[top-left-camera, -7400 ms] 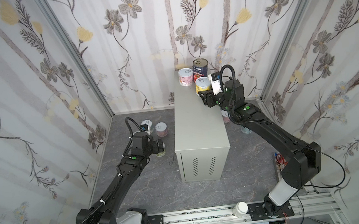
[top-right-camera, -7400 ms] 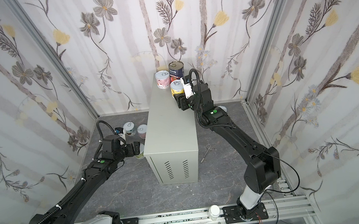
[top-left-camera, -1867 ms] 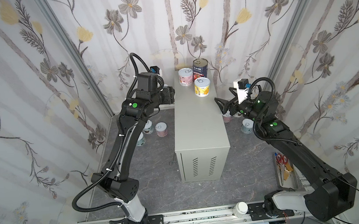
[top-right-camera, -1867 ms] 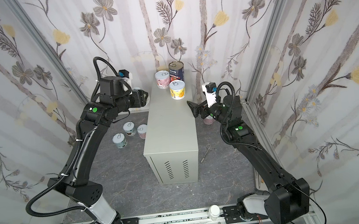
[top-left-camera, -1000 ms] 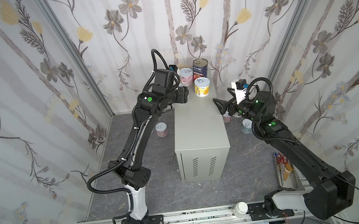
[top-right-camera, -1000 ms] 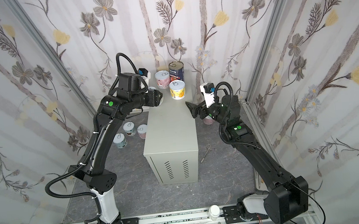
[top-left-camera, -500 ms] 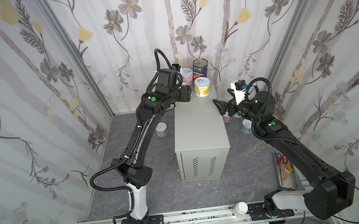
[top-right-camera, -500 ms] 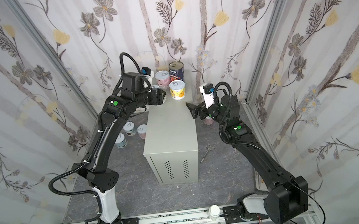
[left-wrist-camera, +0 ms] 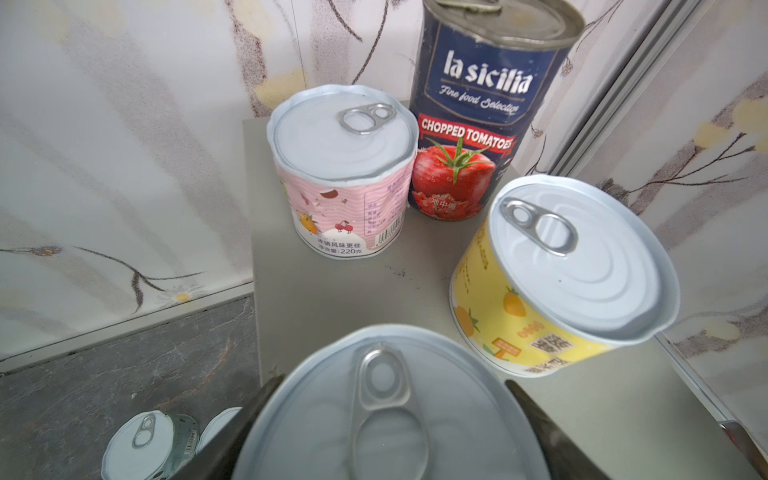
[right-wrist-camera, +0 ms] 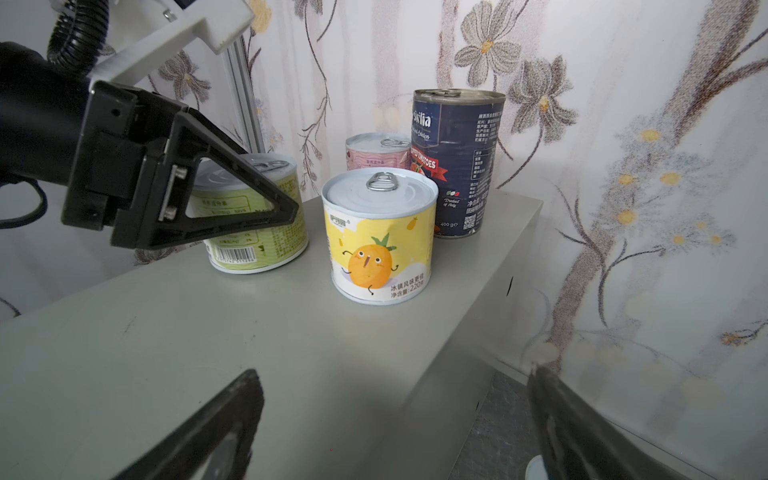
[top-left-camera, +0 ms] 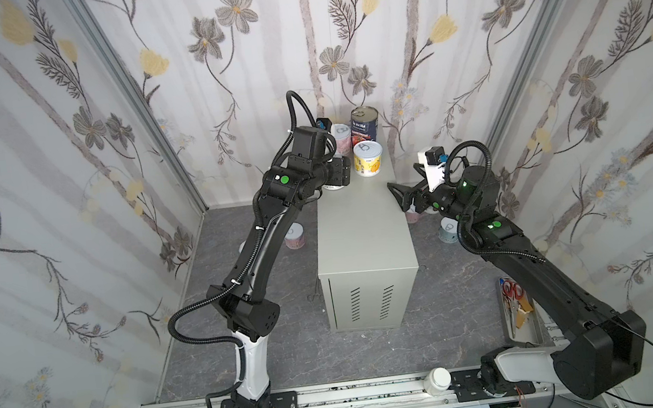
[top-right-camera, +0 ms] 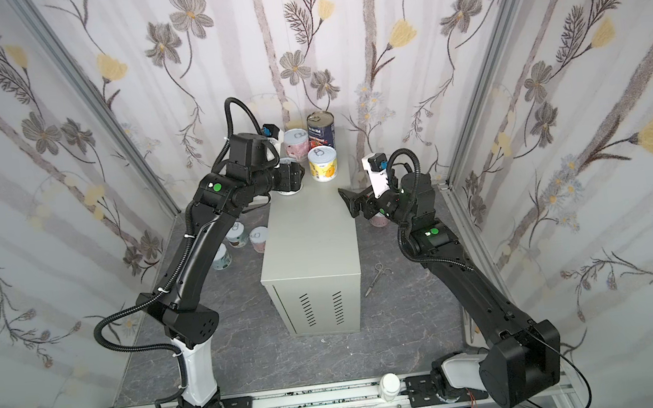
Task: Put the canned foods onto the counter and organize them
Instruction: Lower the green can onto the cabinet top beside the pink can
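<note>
The counter point(top-left-camera: 361, 230) point(top-right-camera: 307, 232) carries a tomato can point(top-left-camera: 365, 125) point(left-wrist-camera: 478, 116), a pink can point(top-left-camera: 342, 138) point(left-wrist-camera: 345, 174) and a yellow can point(top-left-camera: 368, 160) point(right-wrist-camera: 380, 237) at its back. A yellow-green can point(right-wrist-camera: 257, 232) point(left-wrist-camera: 324, 436) stands at the back left, between the jaws of my left gripper point(left-wrist-camera: 392, 382) point(top-right-camera: 292, 179). The jaws are open, with a sliver of counter showing beside one finger. My right gripper point(right-wrist-camera: 392, 374) point(top-left-camera: 397, 197) hovers open and empty over the counter's right edge. More cans stand on the floor to the left point(top-right-camera: 236, 234) and right point(top-left-camera: 447, 230).
A white bottle point(top-left-camera: 437, 381) sits on the front rail. A metal tray point(top-left-camera: 519, 313) with scissors lies at the right, and small scissors point(top-right-camera: 375, 277) lie on the floor beside the counter. Flowered walls close in on three sides.
My left arm carried the yellow-green can from the floor up to the counter's back left, and its jaws have loosened over the last second. The right arm has opened its jaws and drawn back from the yellow can.
</note>
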### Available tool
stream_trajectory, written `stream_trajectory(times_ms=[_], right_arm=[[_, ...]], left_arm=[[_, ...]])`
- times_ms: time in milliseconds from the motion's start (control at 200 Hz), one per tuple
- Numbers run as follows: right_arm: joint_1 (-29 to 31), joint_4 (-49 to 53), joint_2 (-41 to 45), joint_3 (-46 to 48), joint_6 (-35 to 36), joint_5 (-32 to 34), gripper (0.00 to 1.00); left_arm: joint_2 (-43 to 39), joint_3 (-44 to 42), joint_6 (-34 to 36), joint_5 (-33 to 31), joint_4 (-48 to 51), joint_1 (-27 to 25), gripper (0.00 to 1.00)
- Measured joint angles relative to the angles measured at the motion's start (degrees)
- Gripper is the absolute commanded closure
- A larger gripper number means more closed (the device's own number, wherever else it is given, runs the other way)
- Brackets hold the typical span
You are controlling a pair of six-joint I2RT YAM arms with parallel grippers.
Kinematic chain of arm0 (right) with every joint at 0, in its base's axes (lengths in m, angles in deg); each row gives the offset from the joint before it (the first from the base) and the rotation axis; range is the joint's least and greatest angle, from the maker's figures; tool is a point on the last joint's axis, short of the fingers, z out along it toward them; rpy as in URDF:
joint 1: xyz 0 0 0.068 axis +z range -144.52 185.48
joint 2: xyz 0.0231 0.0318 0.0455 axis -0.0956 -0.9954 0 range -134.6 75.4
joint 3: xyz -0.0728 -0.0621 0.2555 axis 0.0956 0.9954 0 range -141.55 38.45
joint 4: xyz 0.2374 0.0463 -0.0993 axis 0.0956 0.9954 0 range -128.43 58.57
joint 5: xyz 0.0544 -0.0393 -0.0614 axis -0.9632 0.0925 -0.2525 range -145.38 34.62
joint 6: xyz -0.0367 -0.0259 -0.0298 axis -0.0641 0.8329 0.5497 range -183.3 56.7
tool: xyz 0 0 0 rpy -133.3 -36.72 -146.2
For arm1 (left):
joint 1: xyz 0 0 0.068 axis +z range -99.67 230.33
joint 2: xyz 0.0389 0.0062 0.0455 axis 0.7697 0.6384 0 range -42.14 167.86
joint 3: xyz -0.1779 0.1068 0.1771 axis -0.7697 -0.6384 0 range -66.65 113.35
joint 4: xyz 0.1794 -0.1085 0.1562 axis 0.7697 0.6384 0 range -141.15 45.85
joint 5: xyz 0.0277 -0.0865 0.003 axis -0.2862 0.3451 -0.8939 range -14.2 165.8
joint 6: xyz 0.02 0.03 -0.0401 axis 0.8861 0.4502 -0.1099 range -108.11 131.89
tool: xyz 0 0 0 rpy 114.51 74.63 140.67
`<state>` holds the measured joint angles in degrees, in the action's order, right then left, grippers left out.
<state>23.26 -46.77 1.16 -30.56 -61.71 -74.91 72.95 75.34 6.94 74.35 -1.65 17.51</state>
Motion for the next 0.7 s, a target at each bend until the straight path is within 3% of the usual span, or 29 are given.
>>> stream_trajectory(times_ms=[275, 535, 700], right_arm=[[0.0, 0.0, 0.0, 0.0, 0.2, -0.1, 0.01], [0.3, -0.5, 0.0, -0.4, 0.2, -1.4, 0.01], [1.7, -0.6, -0.9, -1.6, -0.1, -1.5, 0.01]], left_arm=[[-0.3, 0.0, 0.0, 0.1, -2.8, -0.1, 0.05], [-4.5, -1.0, 2.1, 0.2, -7.5, -0.3, 0.07], [-12.3, -10.6, 5.3, -0.3, -15.7, -0.3, 0.11]])
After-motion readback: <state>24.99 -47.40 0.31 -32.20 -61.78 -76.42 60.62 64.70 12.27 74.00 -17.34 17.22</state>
